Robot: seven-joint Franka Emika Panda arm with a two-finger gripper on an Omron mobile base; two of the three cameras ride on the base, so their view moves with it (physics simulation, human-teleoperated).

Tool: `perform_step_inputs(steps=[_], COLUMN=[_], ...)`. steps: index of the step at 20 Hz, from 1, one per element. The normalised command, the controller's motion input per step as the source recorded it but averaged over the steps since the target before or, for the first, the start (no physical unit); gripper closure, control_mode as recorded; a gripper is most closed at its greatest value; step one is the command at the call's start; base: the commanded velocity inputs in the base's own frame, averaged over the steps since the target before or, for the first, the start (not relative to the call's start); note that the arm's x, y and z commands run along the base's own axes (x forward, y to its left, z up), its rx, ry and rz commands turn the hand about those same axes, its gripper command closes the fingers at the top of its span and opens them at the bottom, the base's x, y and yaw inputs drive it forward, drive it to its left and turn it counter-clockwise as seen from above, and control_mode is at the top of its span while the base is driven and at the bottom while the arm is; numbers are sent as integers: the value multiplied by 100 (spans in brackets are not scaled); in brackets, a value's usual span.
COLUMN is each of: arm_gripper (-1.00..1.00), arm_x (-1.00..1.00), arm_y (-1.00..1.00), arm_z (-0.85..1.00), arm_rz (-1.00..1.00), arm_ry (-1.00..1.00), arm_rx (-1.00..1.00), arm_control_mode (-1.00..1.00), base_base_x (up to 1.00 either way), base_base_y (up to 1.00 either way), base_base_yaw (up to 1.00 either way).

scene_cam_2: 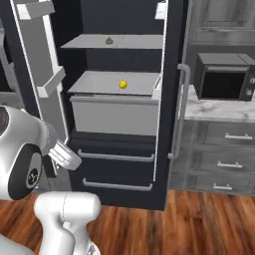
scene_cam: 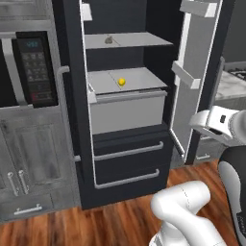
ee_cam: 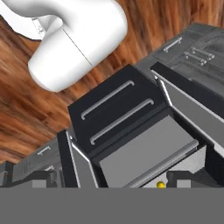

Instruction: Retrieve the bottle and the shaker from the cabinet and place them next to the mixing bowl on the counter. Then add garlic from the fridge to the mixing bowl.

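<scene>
Hand view shows our gripper (ee_cam: 105,181) wide open and empty facing the open fridge (ee_cam: 118,113), since garlic (scene_cam: 109,40) sits on its upper shelf.

The open fridge (scene_cam: 120,158) stands on the wood floor (scene_cam: 96,221). Its upper shelf (scene_cam: 144,40) carries the garlic (scene_cam: 109,40), a small tan lump near the middle. The lower shelf (scene_cam: 139,79) carries a small yellow ball (scene_cam: 122,82) near its middle.
</scene>
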Motion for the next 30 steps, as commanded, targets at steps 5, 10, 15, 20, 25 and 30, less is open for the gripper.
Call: perform_step_inputs(steps=[5,10,15,20,25,30], arm_gripper=[-100,-100,-100,-100,-100,-100], arm_x=[0,0,0,0,0,0], arm_y=[0,0,0,0,0,0], arm_z=[0,0,0,0,0,0], arm_rz=[0,0,0,0,0,0], arm_ry=[0,0,0,0,0,0], arm_rx=[0,0,0,0,0,0], arm_control_mode=[100,100,100,100,100,100], base_base_x=[42,43,41,44,34,32], base_base_y=[41,48,45,7,0,0], base_base_yaw=[-22,-17,-16,-4,0,0])
